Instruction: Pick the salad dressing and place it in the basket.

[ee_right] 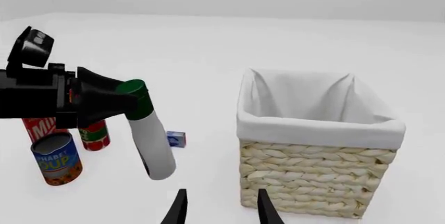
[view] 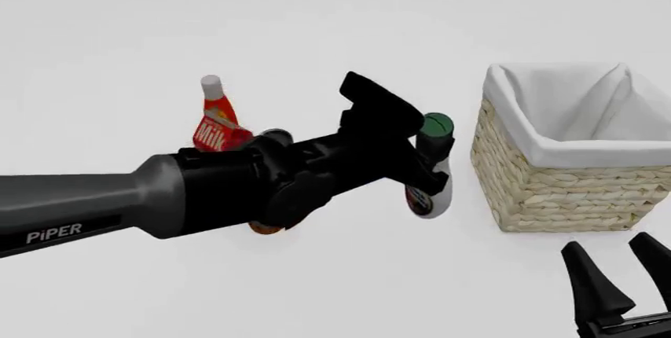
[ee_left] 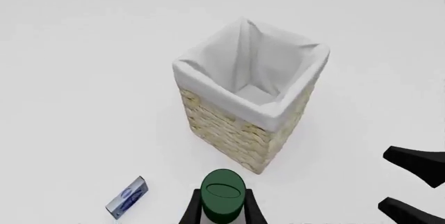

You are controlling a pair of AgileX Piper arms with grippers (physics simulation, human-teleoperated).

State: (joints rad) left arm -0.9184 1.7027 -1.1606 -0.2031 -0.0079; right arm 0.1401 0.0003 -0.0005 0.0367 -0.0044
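salad dressing (ee_right: 149,140) is clamped at its neck in the left gripper (ee_right: 122,101) and lifted; the basket (ee_right: 316,182), beyond the jaws, is not yet reached. right gripper (view: 618,271) jaws are held apart.

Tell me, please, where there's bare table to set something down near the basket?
The table is bare in front of the basket, between it and the right gripper, and far behind it. Left is crowded: the left gripper holds the salad dressing beside cans.
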